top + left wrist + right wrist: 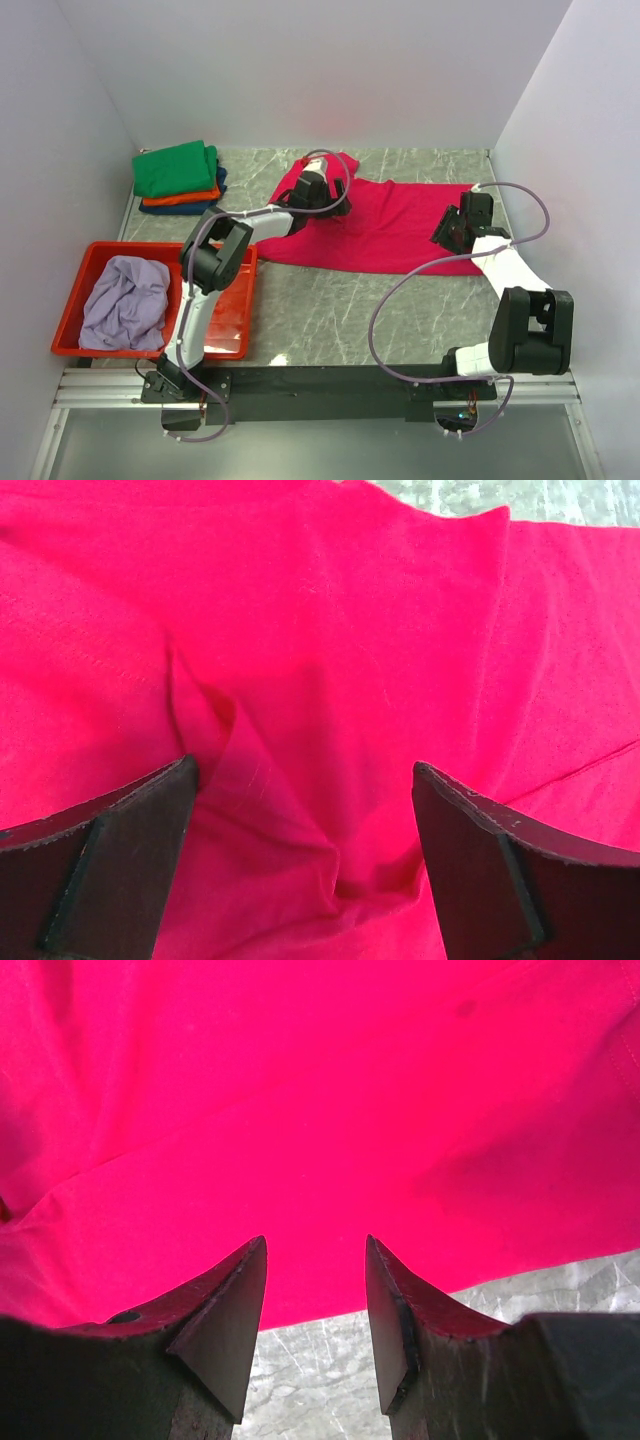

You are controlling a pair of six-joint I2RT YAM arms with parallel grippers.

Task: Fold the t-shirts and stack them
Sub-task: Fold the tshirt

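Note:
A crimson-pink t-shirt [390, 225] lies spread flat on the table's middle. My left gripper [318, 190] is low over its back left part. In the left wrist view this gripper [302, 763] stands wide open, with a wrinkle of the pink cloth [330, 630] lying between its fingers, ungripped. My right gripper [452, 232] is at the shirt's right edge. In the right wrist view it [315, 1238] is open and empty above the hem [330, 1160]. Green, orange and dark blue t-shirts [180, 175] sit folded in a stack at the back left. A pale lavender t-shirt [125, 300] lies crumpled in the tray.
The red plastic tray [235, 320] stands at the front left beside the left arm. White walls close in the marble table [330, 310] on three sides. Light purple cables loop from both arms.

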